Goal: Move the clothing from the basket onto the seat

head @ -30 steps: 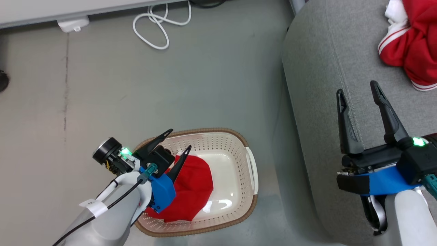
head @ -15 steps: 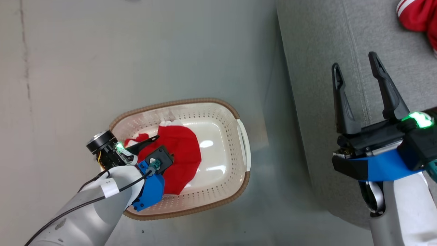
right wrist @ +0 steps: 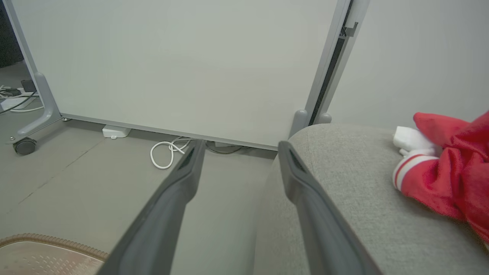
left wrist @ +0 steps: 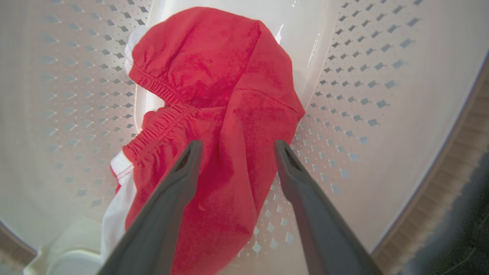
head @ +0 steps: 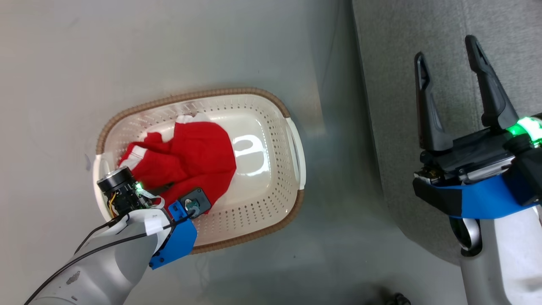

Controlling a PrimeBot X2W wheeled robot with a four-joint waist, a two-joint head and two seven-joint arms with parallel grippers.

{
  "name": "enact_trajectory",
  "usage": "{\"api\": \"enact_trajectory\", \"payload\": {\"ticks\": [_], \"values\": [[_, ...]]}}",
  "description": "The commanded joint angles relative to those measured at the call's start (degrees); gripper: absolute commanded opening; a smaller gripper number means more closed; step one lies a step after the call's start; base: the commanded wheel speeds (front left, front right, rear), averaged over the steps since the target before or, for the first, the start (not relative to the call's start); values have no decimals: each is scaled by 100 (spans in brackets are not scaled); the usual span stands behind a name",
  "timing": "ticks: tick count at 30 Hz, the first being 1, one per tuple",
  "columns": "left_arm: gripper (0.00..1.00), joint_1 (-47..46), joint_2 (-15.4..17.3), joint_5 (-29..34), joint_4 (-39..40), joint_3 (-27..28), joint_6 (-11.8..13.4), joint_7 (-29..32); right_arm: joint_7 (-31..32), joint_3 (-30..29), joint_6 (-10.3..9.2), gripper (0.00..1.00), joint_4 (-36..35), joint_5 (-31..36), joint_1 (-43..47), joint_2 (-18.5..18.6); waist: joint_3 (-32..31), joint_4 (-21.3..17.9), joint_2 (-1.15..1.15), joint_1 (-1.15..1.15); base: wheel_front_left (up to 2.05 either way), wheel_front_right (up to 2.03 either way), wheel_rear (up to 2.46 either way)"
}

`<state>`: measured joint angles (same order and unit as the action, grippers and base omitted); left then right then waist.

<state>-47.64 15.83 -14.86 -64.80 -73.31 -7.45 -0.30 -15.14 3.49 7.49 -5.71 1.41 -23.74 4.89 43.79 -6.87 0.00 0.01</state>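
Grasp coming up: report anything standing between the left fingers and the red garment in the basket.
Nothing visible does. The open left gripper is inside the cream perforated plastic basket, its fingers aimed straight at the soft red fabric garment.

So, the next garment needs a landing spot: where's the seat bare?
The seat is bare from its rounded edge to the striped garment on it, including under the right gripper. The basket's left half is crowded: a red garment and the left gripper.

Nothing legible.
The small white tag (head: 153,223) on the left arm (head: 101,271) is too small to read.
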Motion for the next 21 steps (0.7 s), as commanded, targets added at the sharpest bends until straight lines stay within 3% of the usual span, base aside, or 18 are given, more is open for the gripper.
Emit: {"api": "enact_trajectory", "payload": {"ticks": [1, 11, 21], "values": [[100, -18, 13, 109, 22, -19, -2, 29, -2, -3, 1, 100, -49, 15, -132, 25, 90, 47, 0, -1, 0, 0, 0], [100, -367, 128, 1072, -237, -21, -2, 553, -1, 54, 1, 100, -425, 107, -272, -24, 745, -66, 0, -1, 0, 0, 0], [100, -673, -253, 1673, -738, -22, -2, 914, -2, 16, 1, 100, -613, 298, -156, -60, 1050, -95, 0, -1, 0, 0, 0]]}}
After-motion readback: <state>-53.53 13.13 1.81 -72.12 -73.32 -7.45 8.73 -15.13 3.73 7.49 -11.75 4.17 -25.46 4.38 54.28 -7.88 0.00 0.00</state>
